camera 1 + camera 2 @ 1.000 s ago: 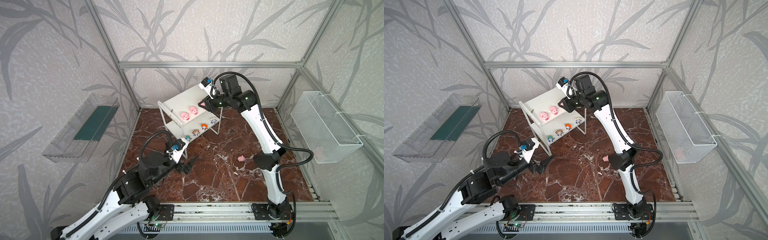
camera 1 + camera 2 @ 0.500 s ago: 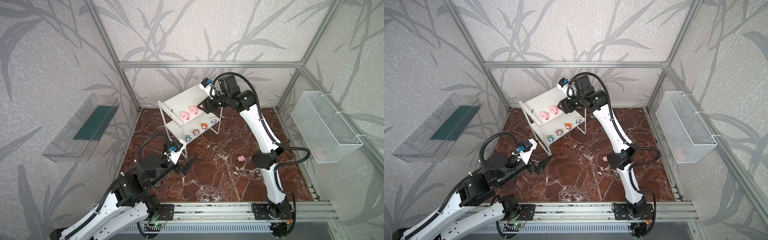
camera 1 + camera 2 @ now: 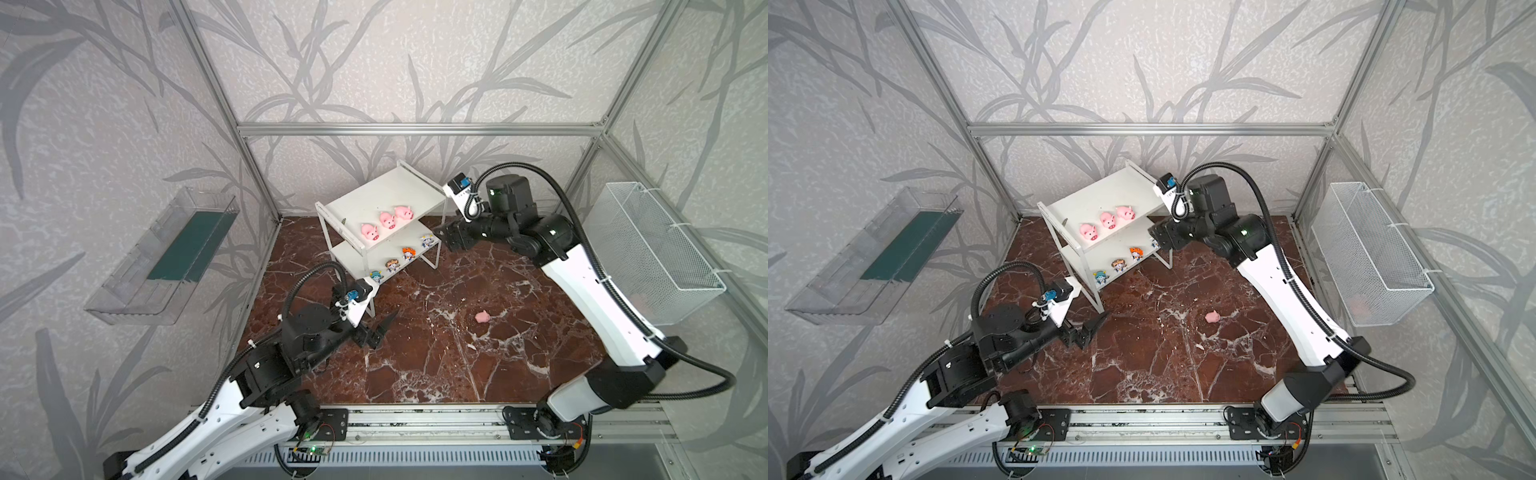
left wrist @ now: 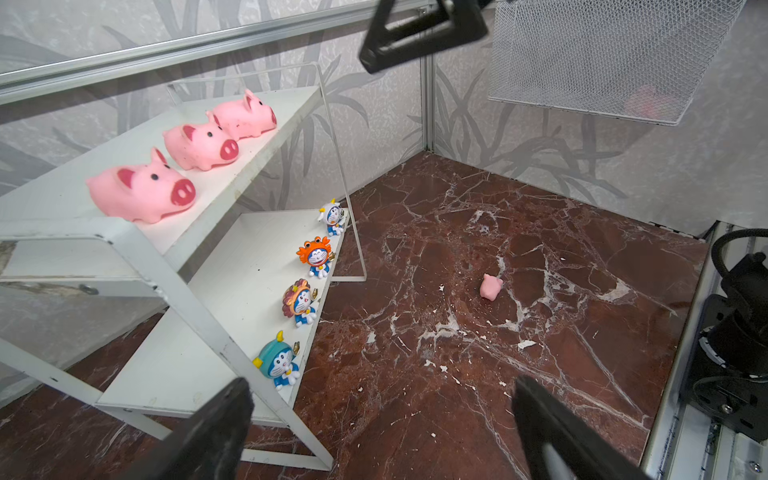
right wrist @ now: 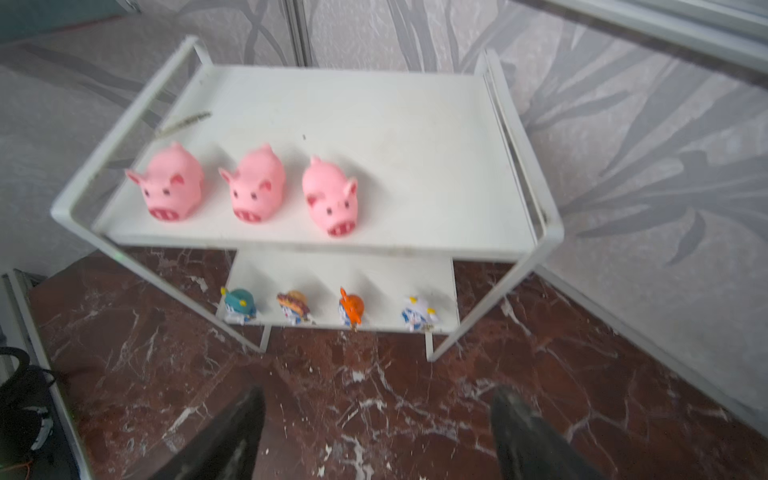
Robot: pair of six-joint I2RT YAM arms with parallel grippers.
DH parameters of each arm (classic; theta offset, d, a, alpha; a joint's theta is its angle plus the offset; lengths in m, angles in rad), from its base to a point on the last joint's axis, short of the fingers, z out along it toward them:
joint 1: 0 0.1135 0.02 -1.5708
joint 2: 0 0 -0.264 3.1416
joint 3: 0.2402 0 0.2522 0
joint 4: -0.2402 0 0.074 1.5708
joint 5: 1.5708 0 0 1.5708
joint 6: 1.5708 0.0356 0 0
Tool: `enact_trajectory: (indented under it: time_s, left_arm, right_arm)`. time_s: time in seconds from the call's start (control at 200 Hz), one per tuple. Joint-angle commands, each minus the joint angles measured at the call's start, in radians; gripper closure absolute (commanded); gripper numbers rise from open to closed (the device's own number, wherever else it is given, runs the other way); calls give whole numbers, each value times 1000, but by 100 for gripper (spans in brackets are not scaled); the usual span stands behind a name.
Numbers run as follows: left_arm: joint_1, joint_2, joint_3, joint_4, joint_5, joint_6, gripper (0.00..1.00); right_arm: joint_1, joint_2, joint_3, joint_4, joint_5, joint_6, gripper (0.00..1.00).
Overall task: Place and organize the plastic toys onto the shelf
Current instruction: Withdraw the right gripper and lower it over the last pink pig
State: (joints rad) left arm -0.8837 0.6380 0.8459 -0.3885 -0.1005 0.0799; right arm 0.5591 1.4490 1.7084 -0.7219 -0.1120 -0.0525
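While its two dark fingers stand wide apart with nothing between them, the right tool hangs over the red marble surface, just right of the white two-tier shelf above the centre of both top views. On the shelf's upper board, three pink pigs stand in a row near the front edge with their snouts facing outward. On the lower board, four small cartoon figurines stand in a line along the front edge: teal, brown-maned, orange and white. The left tool is also open and empty. It hovers high over the surface left of centre in a top view, near the shelf's front leg. A fourth pig lies alone on the marble right of centre, well apart from both tools and from the shelf. A white wire mesh basket hangs on the wall at the right edge, and a clear plastic bin hangs at the left.
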Motion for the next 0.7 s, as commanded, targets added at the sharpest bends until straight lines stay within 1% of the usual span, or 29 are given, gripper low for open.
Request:
enact_trajectory:
  time_s: [0.0, 0.08, 0.16, 0.235, 0.335, 0.38, 0.41, 0.485, 0.515, 0.535, 0.62, 0.695]
  left_arm:
    - [-1, 10, -10, 20, 16, 23, 1]
    - [-2, 22, -9, 26, 22, 23, 1]
    - [0, 35, -10, 34, 33, 21, 1]
    - [3, 48, -10, 38, 41, 19, 1]
    - [5, 59, -10, 43, 49, 13, 1]
    - [6, 61, -8, 44, 52, 13, 1]
    - [6, 60, -8, 44, 53, 12, 1]
    - [6, 54, -8, 40, 49, 11, 1]
    - [6, 50, -10, 39, 45, 9, 1]
    - [5, 47, -11, 39, 41, 9, 1]
    - [5, 36, -19, 44, 39, 10, 1]
    - [5, 32, -20, 42, 38, 9, 1]
  right_arm:
    - [-44, -127, -276, 172, 94, 94, 14]
    - [-48, -193, -453, 175, 172, 120, 14]
    - [-51, -225, -585, 169, 233, 168, 14]
    - [-68, -230, -691, 195, 230, 207, 14]
    - [-161, -183, -790, 255, 132, 278, 14]
    - [-219, -146, -826, 292, 110, 314, 15]
    - [-246, -119, -837, 305, 114, 330, 16]
    - [-284, -33, -825, 293, 191, 350, 20]
    - [-290, 9, -807, 280, 217, 349, 23]
    - [-294, 38, -792, 269, 225, 349, 26]
    - [-313, 166, -717, 219, 195, 331, 47]
    - [-315, 246, -682, 216, 187, 315, 58]
